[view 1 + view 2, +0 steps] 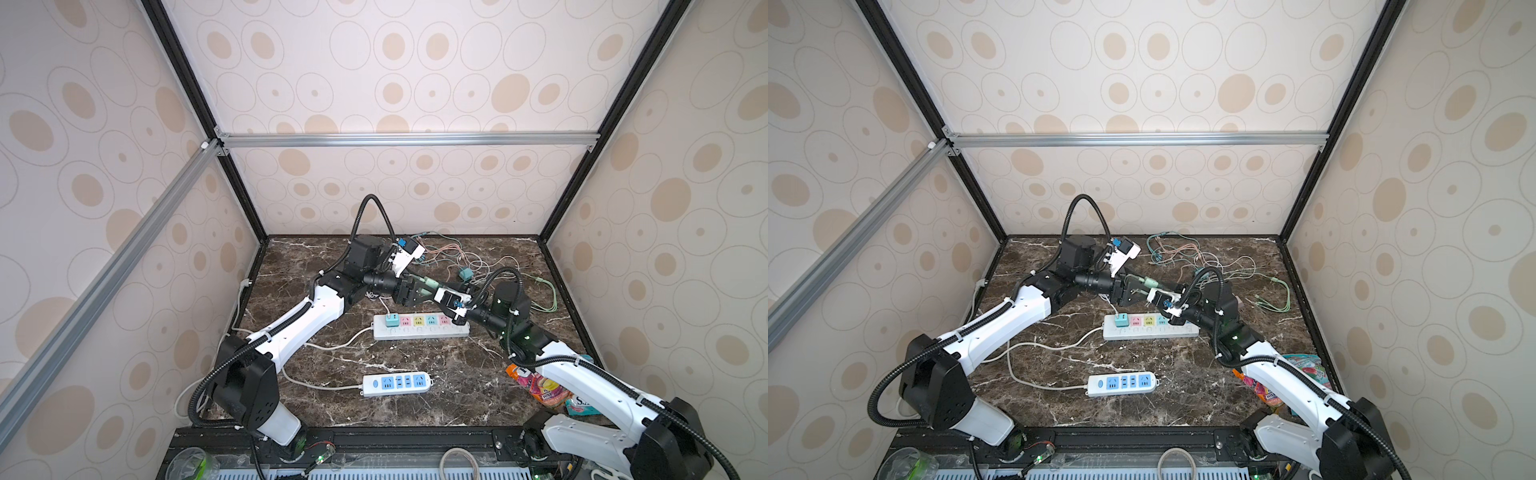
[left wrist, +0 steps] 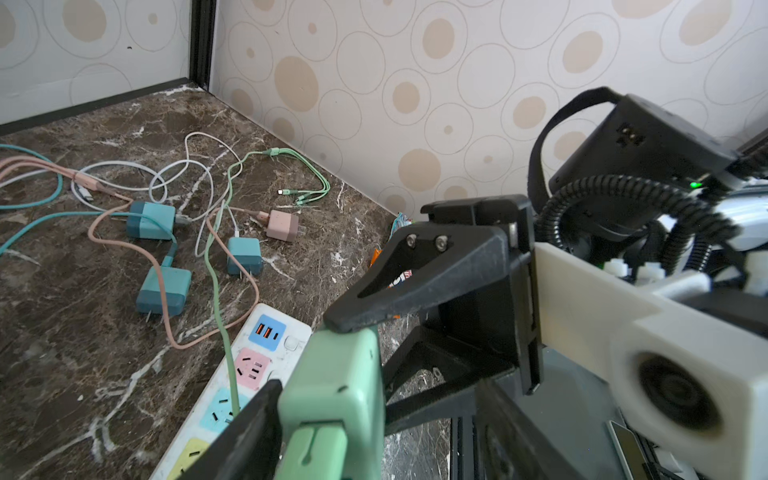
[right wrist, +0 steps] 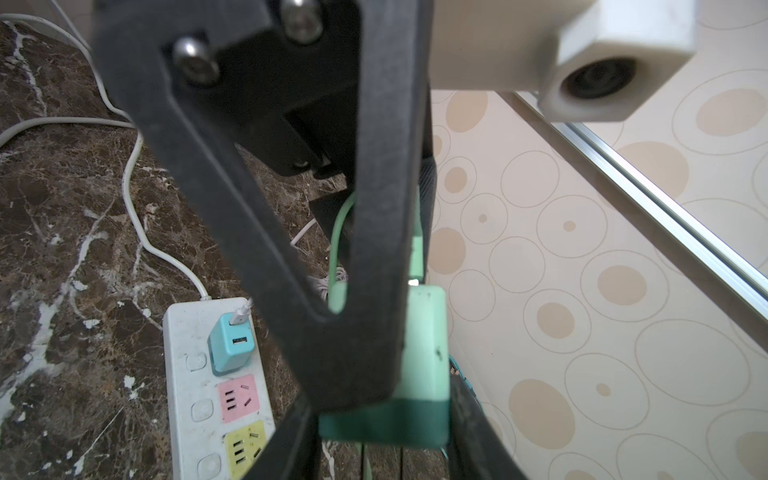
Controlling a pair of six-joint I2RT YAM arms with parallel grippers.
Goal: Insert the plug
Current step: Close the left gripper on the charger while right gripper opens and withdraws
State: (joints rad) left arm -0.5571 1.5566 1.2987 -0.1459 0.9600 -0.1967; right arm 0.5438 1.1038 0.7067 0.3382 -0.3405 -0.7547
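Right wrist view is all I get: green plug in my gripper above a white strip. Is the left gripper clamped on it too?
Observer: No. The left gripper stands open, a gap showing beside the green plug.
Operator: Other plugs around?
Observer: Three teal plugs and a pink plug lie unplugged on the table beyond the strip.
Operator: Another strip?
Observer: Yes, a second strip with blue sockets, nearer the front edge.
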